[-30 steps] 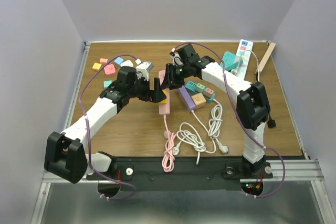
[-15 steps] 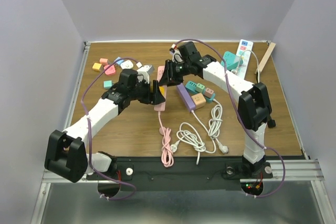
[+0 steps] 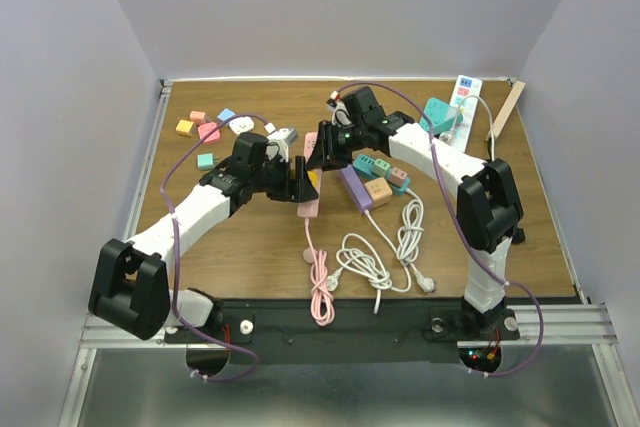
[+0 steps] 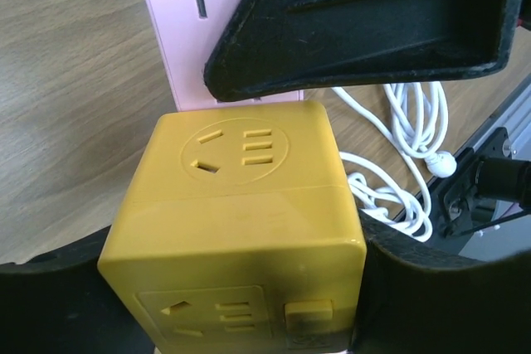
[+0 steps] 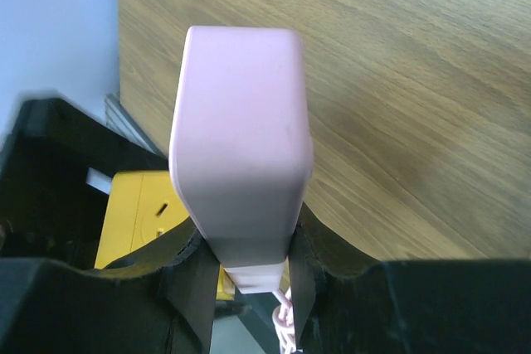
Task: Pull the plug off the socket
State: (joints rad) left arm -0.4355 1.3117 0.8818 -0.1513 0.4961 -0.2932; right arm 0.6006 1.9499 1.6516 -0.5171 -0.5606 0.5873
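L fingers (image 4: 440, 296) clamp a glossy yellow cube plug (image 4: 236, 205), seated against the smooth pink power strip (image 5: 241, 147). R fingers (image 5: 406, 308) pinch the strip's rounded end over the wood-grain worktop (image 3: 240, 237). L wrist cam alone shows the cube's slots; it and top cam, coiled white cords (image 3: 375, 262).

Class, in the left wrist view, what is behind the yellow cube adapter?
The pink power strip, empty slots showing. The yellow cube adapter covers where they meet, so any pins are hidden.
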